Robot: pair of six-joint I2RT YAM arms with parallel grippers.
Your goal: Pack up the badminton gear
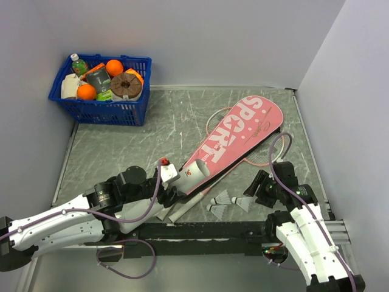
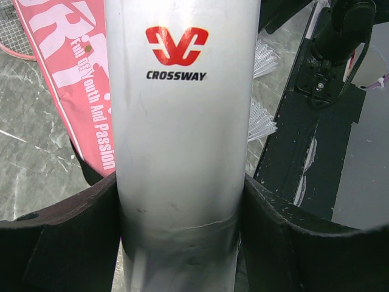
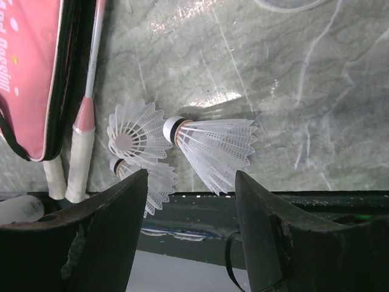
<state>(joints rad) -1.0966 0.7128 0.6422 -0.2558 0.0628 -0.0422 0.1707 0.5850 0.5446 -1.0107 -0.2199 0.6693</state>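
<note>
The left arm [image 1: 61, 222] and right arm [image 1: 310, 240] are built of glossy white shell links joined by black cylindrical joints. A thin purple cable [image 1: 270, 157] loops along each. Both wrists end in broad matte black fingers [image 3: 103, 237] with scuffed, chipped edges.

1. A blue plastic basket [image 1: 100, 112] stands at the table's far left corner, close to both walls.
2. In it lie oranges [image 1: 114, 67], a white-capped green bottle [image 1: 77, 61], a dark can [image 1: 98, 79] and a round brown pack [image 1: 126, 84].
3. The table [image 1: 121, 152] is grey, marbled and scratched.
</note>
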